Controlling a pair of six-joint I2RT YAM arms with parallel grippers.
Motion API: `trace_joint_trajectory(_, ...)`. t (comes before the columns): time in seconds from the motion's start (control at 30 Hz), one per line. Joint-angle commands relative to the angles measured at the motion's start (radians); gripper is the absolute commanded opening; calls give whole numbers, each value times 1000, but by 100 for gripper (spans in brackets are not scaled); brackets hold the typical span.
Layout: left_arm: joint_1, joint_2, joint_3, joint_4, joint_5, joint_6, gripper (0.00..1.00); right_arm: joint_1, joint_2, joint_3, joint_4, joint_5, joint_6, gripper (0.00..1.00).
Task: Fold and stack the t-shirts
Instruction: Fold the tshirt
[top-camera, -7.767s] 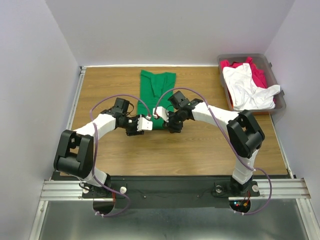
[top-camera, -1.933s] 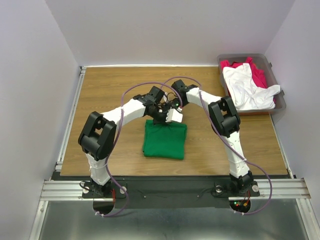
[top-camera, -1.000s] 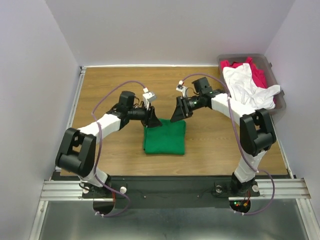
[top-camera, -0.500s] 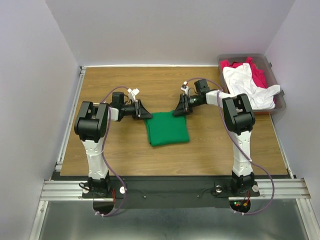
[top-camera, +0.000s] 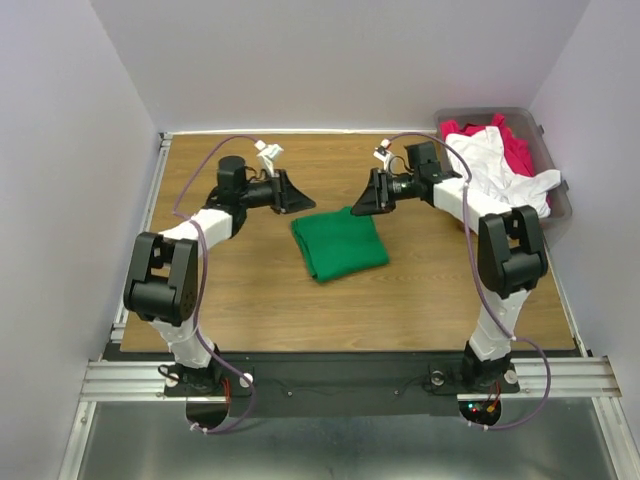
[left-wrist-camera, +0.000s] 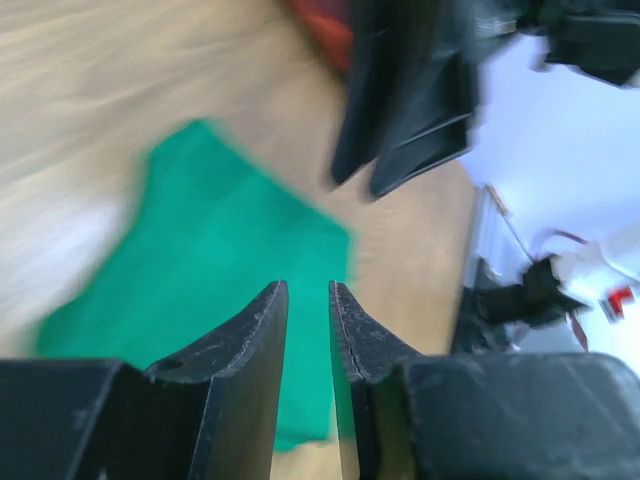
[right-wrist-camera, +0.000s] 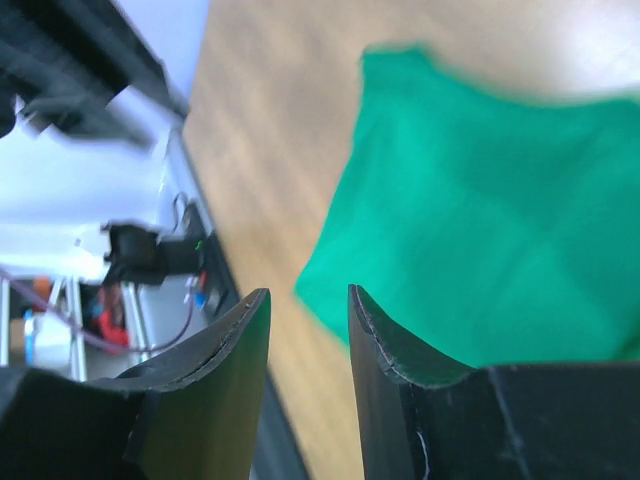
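Because the green t-shirt (top-camera: 340, 245) lies folded on the table (top-camera: 220, 285), apparently as the stack's base, left gripper (top-camera: 299, 204) and right gripper (top-camera: 357, 208) hang clear of its far corners, jaws narrowly parted, holding nothing. White t-shirt (top-camera: 495, 178) and red t-shirt (top-camera: 520, 150) lie crumpled in the bin (top-camera: 558, 213), unfolded.

Table (top-camera: 250, 290) is wood-grain, smooth with a low sheen; the near rail (top-camera: 125, 378) is bare brushed metal. Green t-shirt (top-camera: 340, 244) is soft matt cloth, as are the crumpled white t-shirt (top-camera: 495, 175) and red t-shirt (top-camera: 517, 150) in the far-right bin (top-camera: 563, 207), which is translucent grey plastic. Left gripper (left-wrist-camera: 306, 287) fingers (left-wrist-camera: 255, 340) are matt black plastic, lightly scuffed; arm shells (top-camera: 205, 225) are glossy white plastic.
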Motion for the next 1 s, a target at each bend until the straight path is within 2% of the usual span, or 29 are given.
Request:
trace_joint_trajectory(0.0, -154, -71, -103, 108, -4, -109, 36, 18, -72, -119, 8, -32, -3, 42)
trace_joint_trajectory(0.1, -230, -10, -103, 140, -19, -139, 37, -4, -61, -180, 8, -16, -28, 40)
trace_joint_trajectory(0.27, -250, 129, -112, 141, -31, -162, 36, -15, 23, -203, 8, 22, -75, 34)
trace_joint_trajectory(0.43, -188, 278, -74, -71, -58, 13, 33, -15, 98, -231, 11, 14, -92, 32)
trace_joint_trajectory(0.53, -129, 315, 18, -238, -84, 122, 29, -2, 97, -261, 14, -12, -94, 32)
trace_joint_trajectory(0.57, -118, 317, 41, -270, -84, 198, 29, 3, 94, -264, 17, -25, -92, 31)
trace_joint_trajectory(0.6, -107, 311, 90, -350, -96, 234, 29, 11, 85, -264, 22, -62, -83, 31)
trace_joint_trajectory(0.7, -90, 248, 124, -444, -62, 350, 29, 17, 37, -248, 26, -94, -71, 30)
trace_joint_trajectory(0.87, -130, 78, 49, -461, 43, 380, 33, 18, -70, -222, 25, -88, -30, 32)
trace_joint_trajectory(0.97, -165, 38, 6, -424, 70, 346, 33, 40, -115, -234, 26, -104, 15, 34)
